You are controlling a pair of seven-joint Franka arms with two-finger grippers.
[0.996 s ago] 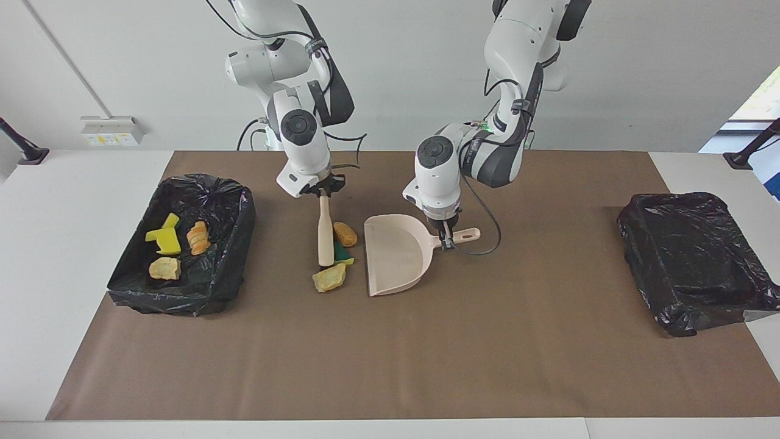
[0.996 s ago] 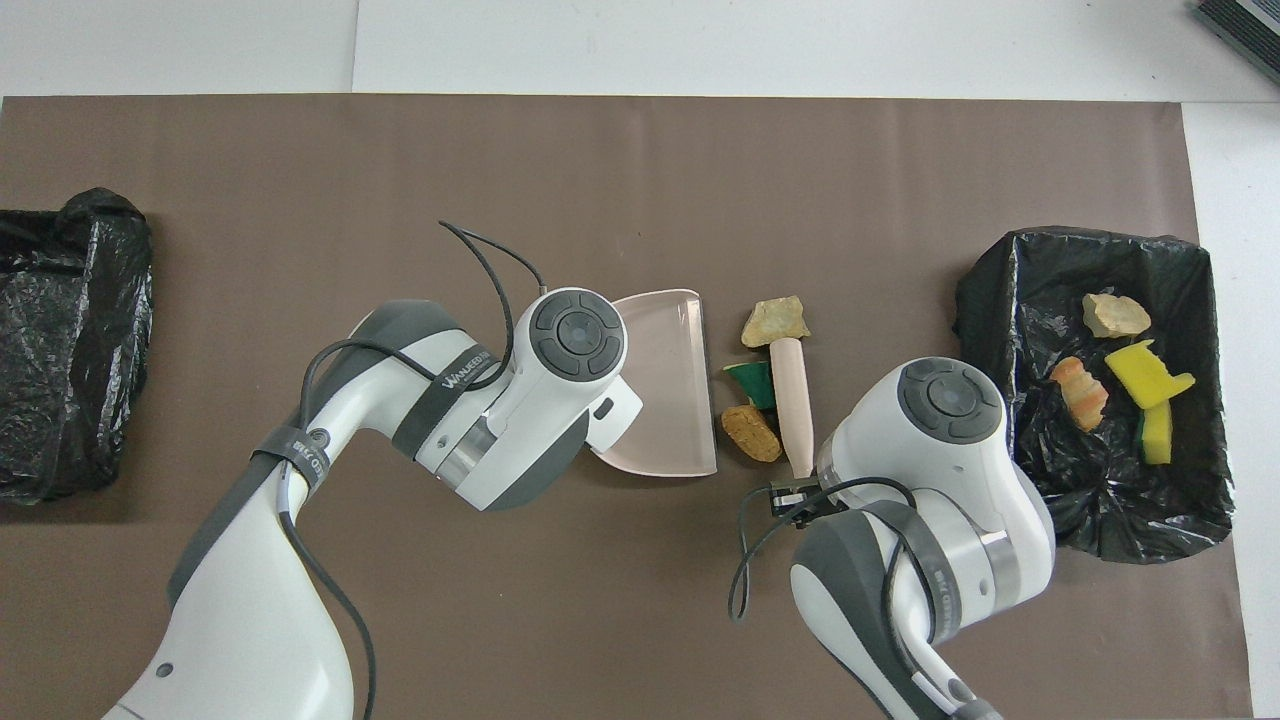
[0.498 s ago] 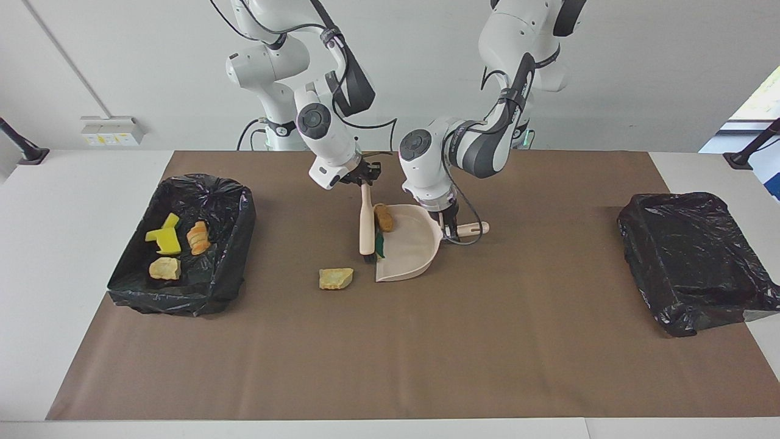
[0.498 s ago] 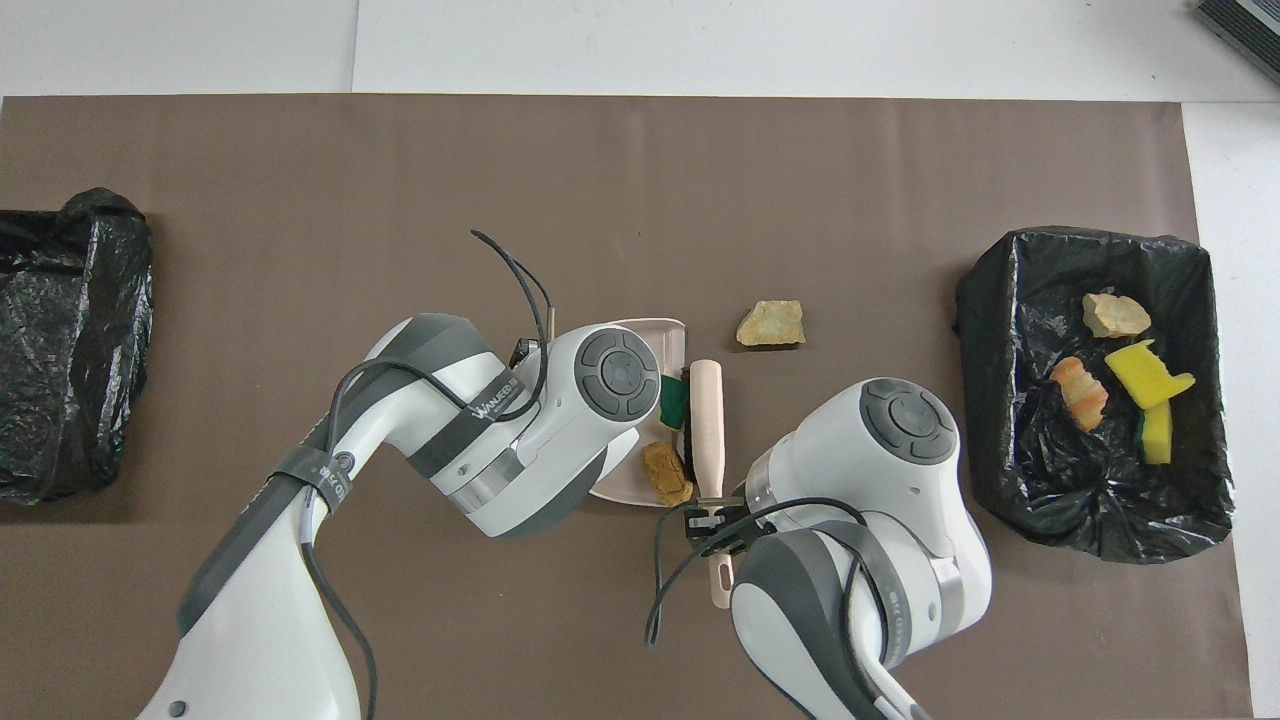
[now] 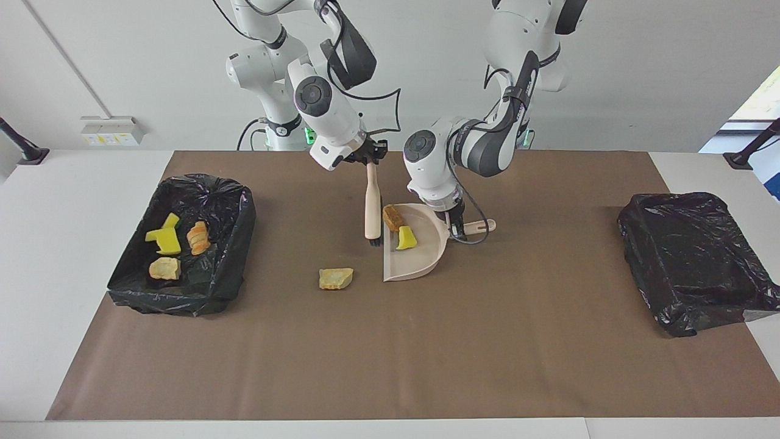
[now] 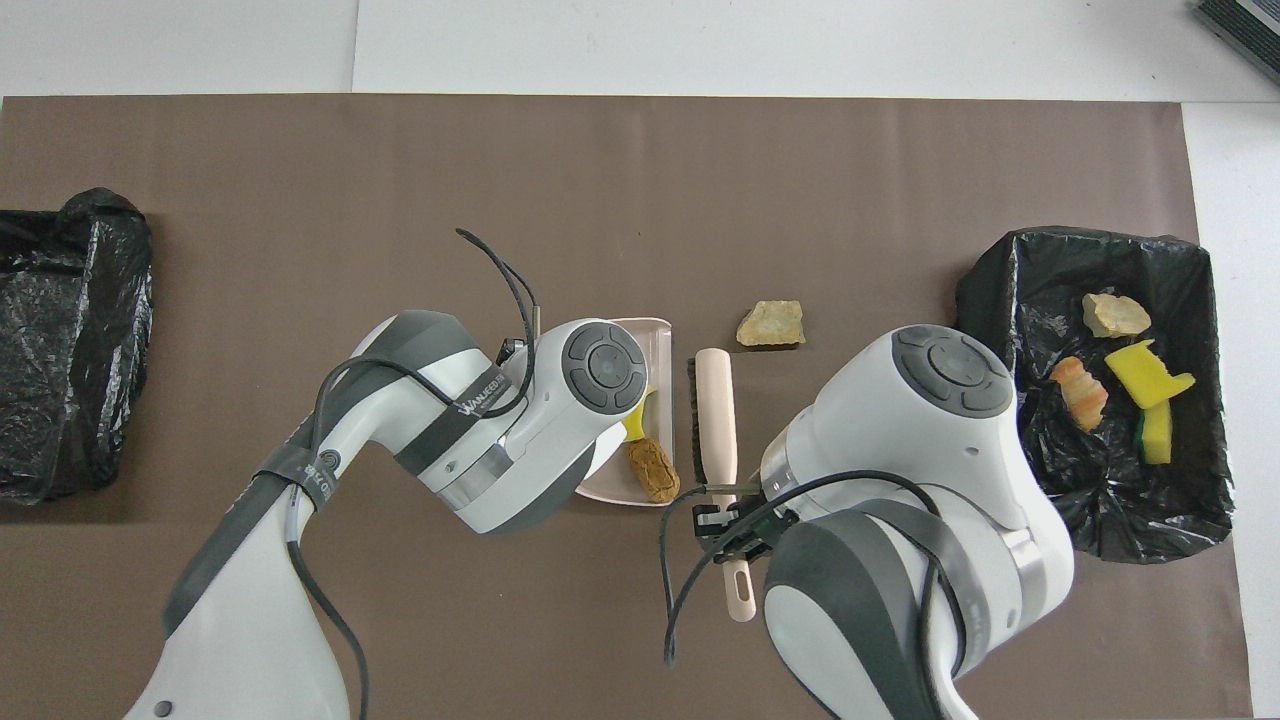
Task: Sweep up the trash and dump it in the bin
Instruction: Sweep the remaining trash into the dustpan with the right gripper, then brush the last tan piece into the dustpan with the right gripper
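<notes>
Mid-sweep: right gripper, fingers clamped on the brush, is hovering beside the dustpan the left gripper is gripping. Two trash chunks are sitting inside; the stray lump on the counter probably needs sweeping next.

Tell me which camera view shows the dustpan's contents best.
The facing view: the dustpan lies open, with the brown chunk and yellow sponge bit both plain. In the overhead view the left arm covers most of the pan, leaving the chunk and a yellow sliver.
</notes>
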